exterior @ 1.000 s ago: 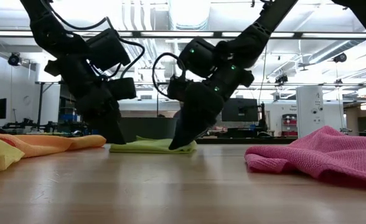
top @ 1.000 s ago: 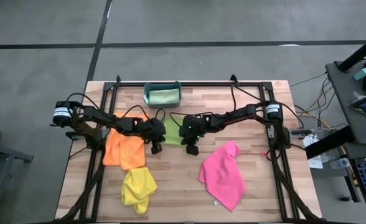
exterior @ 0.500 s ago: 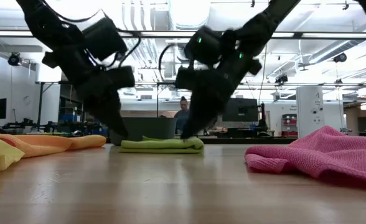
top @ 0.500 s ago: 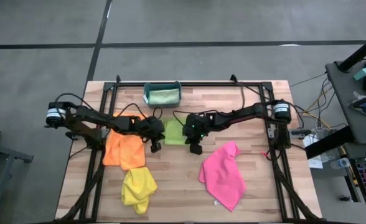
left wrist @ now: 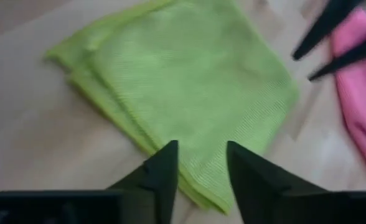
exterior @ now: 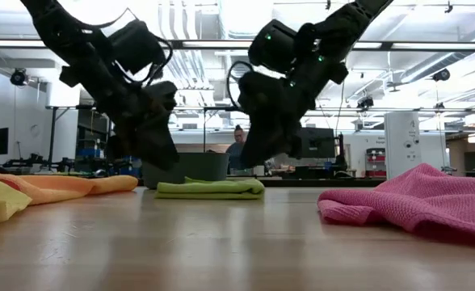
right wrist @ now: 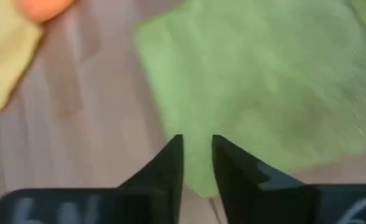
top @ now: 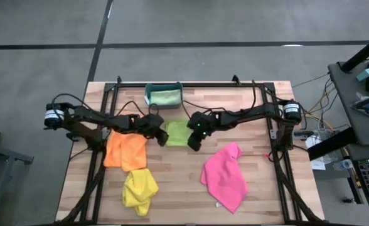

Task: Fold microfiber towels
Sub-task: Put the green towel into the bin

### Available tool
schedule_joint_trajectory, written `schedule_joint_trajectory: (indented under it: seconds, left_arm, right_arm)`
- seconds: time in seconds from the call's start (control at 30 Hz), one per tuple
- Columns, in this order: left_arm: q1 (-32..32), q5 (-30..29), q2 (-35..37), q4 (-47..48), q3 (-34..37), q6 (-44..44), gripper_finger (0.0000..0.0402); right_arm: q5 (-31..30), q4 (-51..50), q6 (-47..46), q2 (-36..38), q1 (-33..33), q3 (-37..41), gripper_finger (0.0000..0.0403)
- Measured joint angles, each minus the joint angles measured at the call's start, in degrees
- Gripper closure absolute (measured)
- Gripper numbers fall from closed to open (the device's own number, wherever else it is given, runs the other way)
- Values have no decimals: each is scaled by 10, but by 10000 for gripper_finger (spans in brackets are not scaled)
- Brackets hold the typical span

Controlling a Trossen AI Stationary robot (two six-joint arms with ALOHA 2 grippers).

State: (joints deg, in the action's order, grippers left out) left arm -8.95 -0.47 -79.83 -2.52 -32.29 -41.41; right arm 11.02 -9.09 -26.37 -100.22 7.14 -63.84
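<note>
Lime green towel (exterior: 210, 188): lay folded flat on table (exterior: 237, 242). Left pincer (left wrist: 200, 163) and right pincer (right wrist: 197, 155): hung above its opposite edges, fingers slightly parted, holding nothing.

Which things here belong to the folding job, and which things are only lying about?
Belong to the job:
- lime green towel, folded flat between the two arms
- orange towel
- yellow towel
- pink towel
- pale mint green towel, inside the bin

Only lying about:
- teal bin
</note>
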Motion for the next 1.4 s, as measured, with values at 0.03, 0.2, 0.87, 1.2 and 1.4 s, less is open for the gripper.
schedule_joint_trajectory:
  seconds: [0.03,0.2,0.87,1.2,1.4]
  left_arm:
    - [-5,-1,-3,1,0,-17,260]
    - [-19,-29,-28,-5,0,-63,191]
    - [-20,-26,-125,-113,-16,-77,160]
    - [-16,-25,-128,-125,-14,-76,160]
    - [-8,-24,-128,-135,-14,-77,160]
  right_arm:
    - [-13,0,-14,3,0,6,299]
    - [-81,4,-67,18,6,41,227]
    - [-98,118,-136,18,20,120,142]
    - [-96,216,-174,18,19,166,142]
    - [-94,234,-175,17,16,166,142]
